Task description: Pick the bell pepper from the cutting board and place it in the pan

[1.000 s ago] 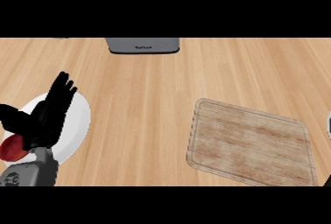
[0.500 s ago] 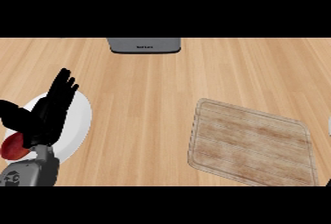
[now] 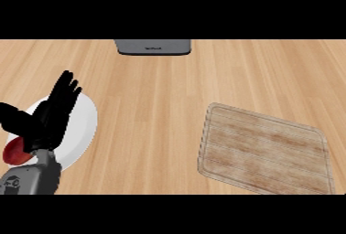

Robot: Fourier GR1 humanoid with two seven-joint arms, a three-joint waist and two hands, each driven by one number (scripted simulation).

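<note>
A: Head view: since a second ago we see our left hand (image 3: 51,116) barely shift above the white plate (image 3: 84,123), fingers straight and spread, holding nothing; the cutting board (image 3: 263,155) lies bare.

B: So the red thing (image 3: 17,154) beneath the palm may be the bell pepper; mostly hidden; no pan visible; right hand out of view.

I see a red bell pepper (image 3: 16,153), I think, lying on the white plate (image 3: 79,125); cutting board (image 3: 263,148) sits bare.
</note>
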